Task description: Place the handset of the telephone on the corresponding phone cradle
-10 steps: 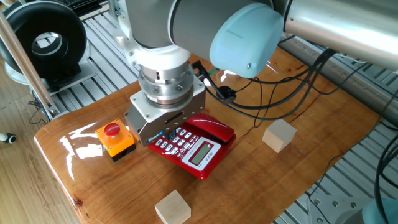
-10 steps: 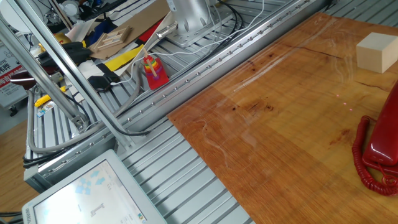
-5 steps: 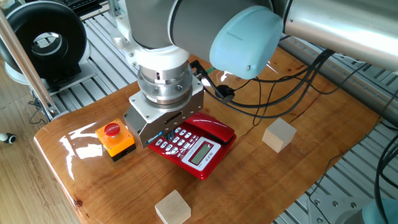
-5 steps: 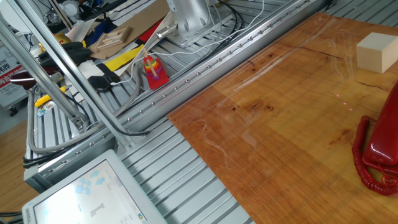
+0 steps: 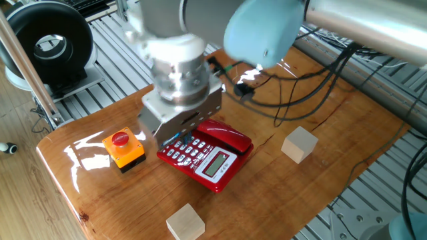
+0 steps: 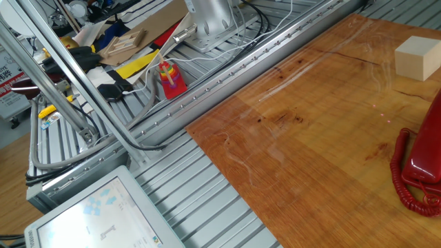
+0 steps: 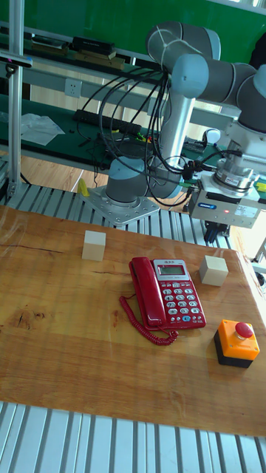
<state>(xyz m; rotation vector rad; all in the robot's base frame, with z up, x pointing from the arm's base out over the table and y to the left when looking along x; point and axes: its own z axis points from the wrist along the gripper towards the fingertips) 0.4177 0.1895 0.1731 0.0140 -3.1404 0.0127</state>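
Handset (image 7: pixel 144 293) already lies in the cradle (image 7: pixel 147 275) along the left side of the phone (image 7: pixel 167 293), mid-frame in the tall view, so the gripper (image 7: pixel 224 210) at upper right carries nothing; its jaws are nearly shut.

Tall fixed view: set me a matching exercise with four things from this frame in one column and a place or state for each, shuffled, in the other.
Things:
A. handset
B. cord
C. orange box
D. pincer

Places or states:
1. up in the air, off the table
2. carries a round red button on top
3. lies along the phone, beside the keypad
4. coiled on the wood next to the phone

Pairs: A-3, B-4, C-2, D-1
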